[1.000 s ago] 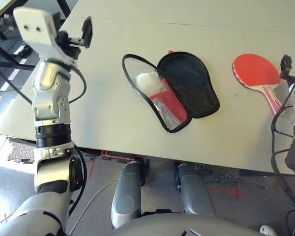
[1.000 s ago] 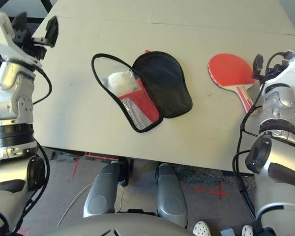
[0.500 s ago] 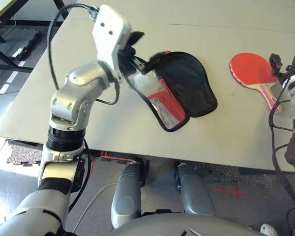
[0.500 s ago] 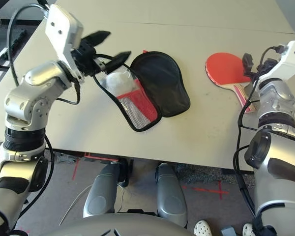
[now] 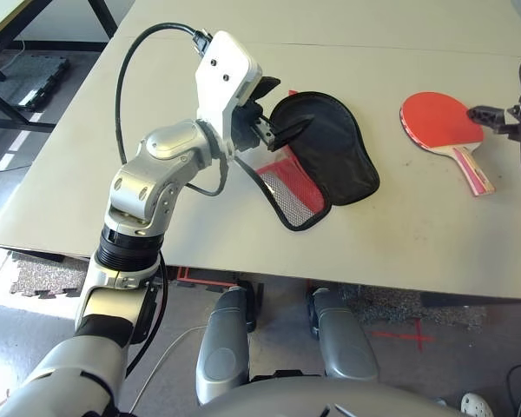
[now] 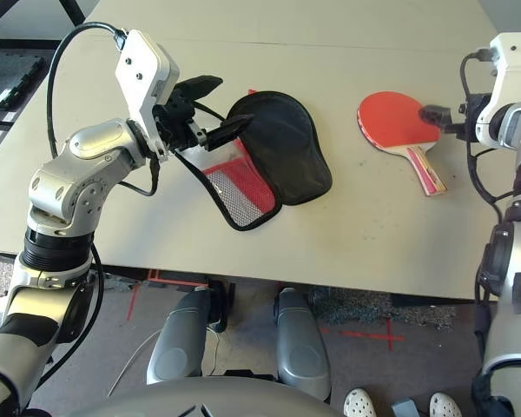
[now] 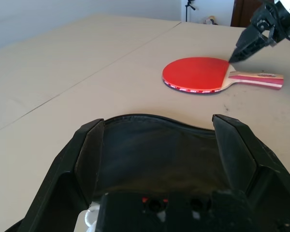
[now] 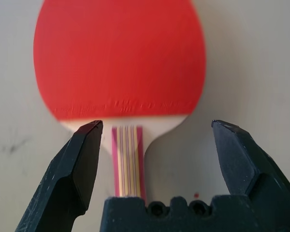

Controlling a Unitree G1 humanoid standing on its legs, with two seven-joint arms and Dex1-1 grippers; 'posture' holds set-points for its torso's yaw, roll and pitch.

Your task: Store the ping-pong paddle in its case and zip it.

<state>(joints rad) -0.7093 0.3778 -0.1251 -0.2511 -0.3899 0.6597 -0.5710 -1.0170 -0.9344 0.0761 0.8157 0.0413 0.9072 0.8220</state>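
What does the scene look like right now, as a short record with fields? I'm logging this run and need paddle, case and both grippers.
paddle: ping-pong paddle flat on the table, red face up, outside the case
case: case unzipped, flap laid open, black lining up
left gripper: left gripper open, over the case's open edge, holding nothing
right gripper: right gripper open, above the paddle's handle, fingers either side, not gripping
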